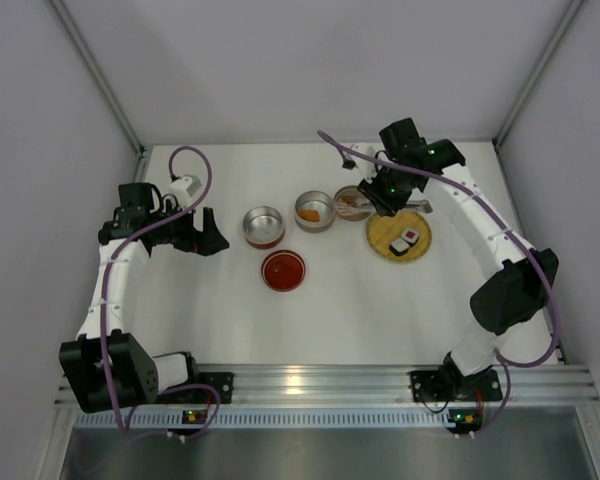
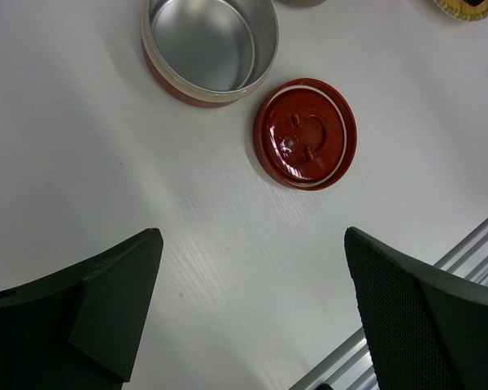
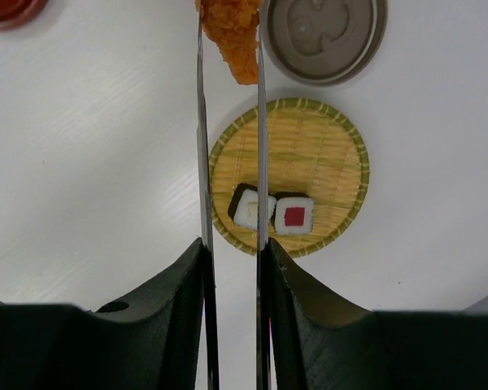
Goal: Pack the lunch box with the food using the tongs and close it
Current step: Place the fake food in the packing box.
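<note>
My right gripper (image 3: 234,248) is shut on the silver tongs (image 3: 202,146), whose two thin arms run forward close together. Their tips pinch an orange fried chunk (image 3: 236,36) in the air beside a silver lid (image 3: 325,36). Two white sushi rolls (image 3: 252,207) (image 3: 294,214) lie on the woven plate (image 3: 309,130). In the top view, the right gripper (image 1: 378,192) hovers between the plate (image 1: 385,240) and a round lunch box tier (image 1: 314,210) holding an orange piece. An empty tier (image 1: 264,226) (image 2: 209,49) stands left of it. My left gripper (image 2: 252,244) (image 1: 208,238) is open and empty.
A red lid (image 1: 283,270) (image 2: 305,132) lies upside down on the white table in front of the tiers. The aluminium rail (image 1: 320,380) runs along the near edge. White walls enclose the table on three sides.
</note>
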### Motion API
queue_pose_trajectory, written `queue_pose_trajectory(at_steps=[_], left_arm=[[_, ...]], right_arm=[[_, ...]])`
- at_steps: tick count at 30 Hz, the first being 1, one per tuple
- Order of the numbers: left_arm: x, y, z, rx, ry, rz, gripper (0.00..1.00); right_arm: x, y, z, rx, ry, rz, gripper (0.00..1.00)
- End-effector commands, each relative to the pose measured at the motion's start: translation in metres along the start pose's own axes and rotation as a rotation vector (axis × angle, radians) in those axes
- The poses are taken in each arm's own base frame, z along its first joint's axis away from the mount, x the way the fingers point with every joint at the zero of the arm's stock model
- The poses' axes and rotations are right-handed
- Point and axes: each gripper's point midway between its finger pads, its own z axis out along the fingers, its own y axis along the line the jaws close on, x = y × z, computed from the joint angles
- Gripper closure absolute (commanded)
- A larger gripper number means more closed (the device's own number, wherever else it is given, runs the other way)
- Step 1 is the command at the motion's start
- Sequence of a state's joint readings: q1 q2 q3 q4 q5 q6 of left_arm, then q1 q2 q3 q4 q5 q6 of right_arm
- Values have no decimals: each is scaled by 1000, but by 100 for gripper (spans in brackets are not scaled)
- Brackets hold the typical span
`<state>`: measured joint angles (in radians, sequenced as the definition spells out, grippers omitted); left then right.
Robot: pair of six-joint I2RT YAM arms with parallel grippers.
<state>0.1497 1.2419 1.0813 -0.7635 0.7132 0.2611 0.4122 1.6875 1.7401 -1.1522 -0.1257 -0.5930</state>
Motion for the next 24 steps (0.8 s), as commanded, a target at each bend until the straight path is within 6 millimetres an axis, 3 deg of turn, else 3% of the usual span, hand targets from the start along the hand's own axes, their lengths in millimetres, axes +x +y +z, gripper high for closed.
queue_pose_trajectory(at_steps=[1, 5, 11, 24], left_arm=[[-16, 1, -5, -9, -47, 44, 2], [-16, 3, -4, -12, -45, 41, 2], [-13, 5, -2, -18, -35, 34, 2], [-3, 12, 6, -22, -9, 11, 2]], right_arm=[[-47, -16, -21, 129, -122, 79, 96], [-75, -19, -8, 164, -154, 135, 100], [-101, -20, 12, 206, -166, 156, 100], [-120, -10, 34, 170, -191, 236, 100]])
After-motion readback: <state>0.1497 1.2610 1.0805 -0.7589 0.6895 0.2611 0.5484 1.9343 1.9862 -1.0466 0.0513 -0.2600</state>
